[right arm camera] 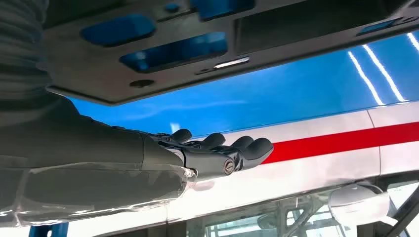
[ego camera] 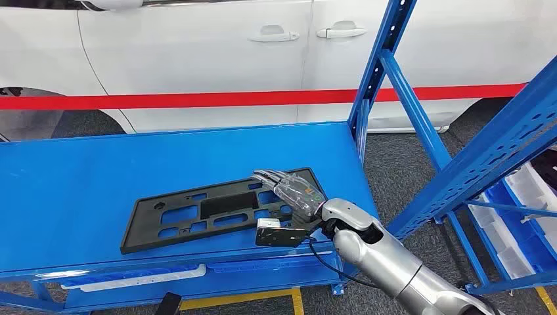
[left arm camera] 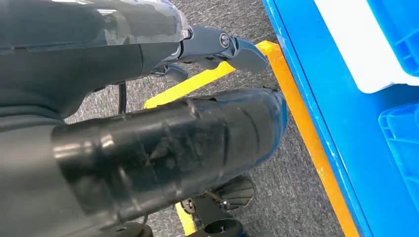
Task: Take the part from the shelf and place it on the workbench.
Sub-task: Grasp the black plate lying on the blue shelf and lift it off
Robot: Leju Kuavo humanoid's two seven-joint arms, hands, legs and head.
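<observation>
1. Part (ego camera: pixel 217 210): flat black plastic panel w/ rectangular cutouts, lying on the blue shelf deck (ego camera: pixel 79 177), long side running roughly along the deck's front edge, near the front-right corner. Blue deck shows thru the cutouts; right wrist view has the panel (right arm camera: pixel 197 64) close up w/ the same openings.
2. Right hand (ego camera: pixel 292 190): over the panel's right end, palm down, fingers (ego camera: pixel 266 176) stretched out nearly straight & lying close together. In right wrist view the fingers (right arm camera: pixel 242 148) are extended, nothing between them; a gap shows btwn hand and panel there, so contact can't be confirmed. No grasp on the part.
3. Left hand (left arm camera: pixel 148 163): hanging low beside the rack, pointing at grey carpet; fingers (left arm camera: pixel 232 47) loosely extended, nothing held.
4. Containers: blue bins (left arm camera: pixel 395 133) on the rack's lower level in left wrist view, one w/ a white sheet or lid (left arm camera: pixel 360 44) over it; contents not visible. More blue/white trays (ego camera: pixel 525 210) at right in head view, contents unclear.
5. Surroundings: blue rack uprights (ego camera: pixel 381 59), yellow floor tape (left arm camera: pixel 301 123), white car (ego camera: pixel 197 59) w/ red stripe (ego camera: pixel 197 100) behind.
</observation>
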